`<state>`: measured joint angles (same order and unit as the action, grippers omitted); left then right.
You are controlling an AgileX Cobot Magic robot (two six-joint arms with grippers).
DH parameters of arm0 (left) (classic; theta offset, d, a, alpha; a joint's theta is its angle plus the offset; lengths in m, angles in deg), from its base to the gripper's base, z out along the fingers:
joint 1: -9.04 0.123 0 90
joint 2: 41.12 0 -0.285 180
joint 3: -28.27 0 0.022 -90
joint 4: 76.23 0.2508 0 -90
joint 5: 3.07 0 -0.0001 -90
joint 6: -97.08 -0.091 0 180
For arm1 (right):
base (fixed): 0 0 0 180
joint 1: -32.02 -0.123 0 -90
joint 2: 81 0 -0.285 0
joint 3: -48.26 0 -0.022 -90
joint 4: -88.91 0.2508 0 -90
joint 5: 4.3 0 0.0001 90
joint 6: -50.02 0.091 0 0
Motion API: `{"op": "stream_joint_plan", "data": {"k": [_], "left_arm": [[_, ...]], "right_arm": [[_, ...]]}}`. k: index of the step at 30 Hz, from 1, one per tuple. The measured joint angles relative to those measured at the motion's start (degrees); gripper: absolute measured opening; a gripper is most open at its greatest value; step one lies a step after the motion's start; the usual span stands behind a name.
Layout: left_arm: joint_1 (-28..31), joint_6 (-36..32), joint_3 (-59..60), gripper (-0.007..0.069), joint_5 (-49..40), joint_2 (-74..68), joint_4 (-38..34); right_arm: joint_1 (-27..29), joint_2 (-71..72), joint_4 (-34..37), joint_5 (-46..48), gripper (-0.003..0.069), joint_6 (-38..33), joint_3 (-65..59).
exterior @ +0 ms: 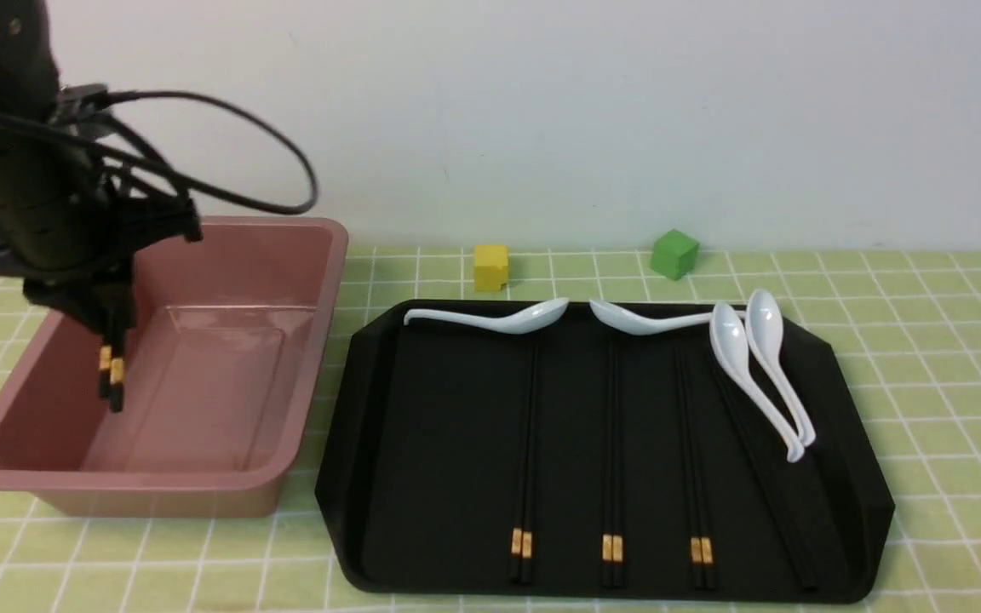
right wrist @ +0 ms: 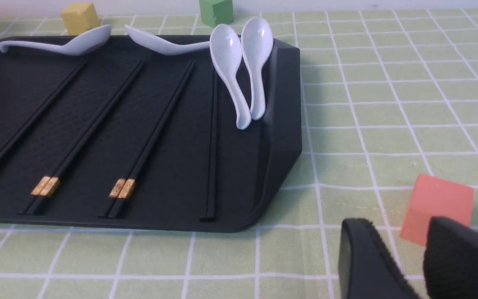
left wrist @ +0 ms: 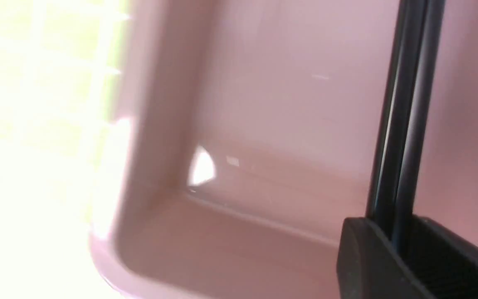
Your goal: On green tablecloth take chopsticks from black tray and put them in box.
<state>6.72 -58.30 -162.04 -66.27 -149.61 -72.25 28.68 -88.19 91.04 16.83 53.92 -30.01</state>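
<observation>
And the left gripper (exterior: pixel 111 328) had its jaws clamped on one pair of chopsticks (exterior: pixel 113 379), which hung banded ends down inside the pink box (exterior: pixel 158 498), close to its left wall, by the left edge of the surface. Nothing was let go, so I'd have called that pair nearly home, not delivered. The rest of the box floor looked bare. On the black tray (exterior: pixel 456 443), mid-surface toward the near edge, lay the left pair (exterior: pixel 523 460), the middle pair (exterior: pixel 612 460) and the right pair (exterior: pixel 699 477), gold bands showing, plus a fourth pair (exterior: pixel 773 502) slanting out from under the white spoons (exterior: pixel 731 340). By my count, four pairs to go. The right gripper (right wrist: pixel 401 232) hovered low over the green tablecloth (exterior: pixel 925 358) near the near right corner, beside a salmon cube (right wrist: pixel 438 203), jaws parted and gripping nothing
</observation>
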Motion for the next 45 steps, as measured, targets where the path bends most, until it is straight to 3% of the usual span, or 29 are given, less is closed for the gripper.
{"op": "stream_joint_plan", "data": {"k": [5,19,31,33,39,45], "left_arm": [[4.8,-2.5,1.6,0.0109,4.5,-5.3,-2.8],[5.1,-3.9,0.8,0.0139,7.2,-13.2,-2.8],[5.1,-6.4,-9.2,0.0182,-3.3,-10.6,-3.2],[5.1,-6.5,-9.5,0.0163,-4.2,-8.3,-3.5],[4.4,-8.3,-8.3,-0.0010,-6.8,1.0,-4.7],[1.1,-11.0,3.3,-0.0013,-6.4,20.3,-8.4]], "right_arm": [[0.0,0.0,0.0,0.0,0.0240,0.0,0.0],[0.0,0.0,0.0,0.0,0.0240,0.0,0.0],[0.0,0.0,0.0,0.0,0.0240,0.0,0.0],[0.0,0.0,0.0,0.0,0.0240,0.0,0.0],[0.0,0.0,0.0,0.0,0.0240,0.0,0.0],[0.0,0.0,0.0,0.0,0.0240,0.0,0.0]]}}
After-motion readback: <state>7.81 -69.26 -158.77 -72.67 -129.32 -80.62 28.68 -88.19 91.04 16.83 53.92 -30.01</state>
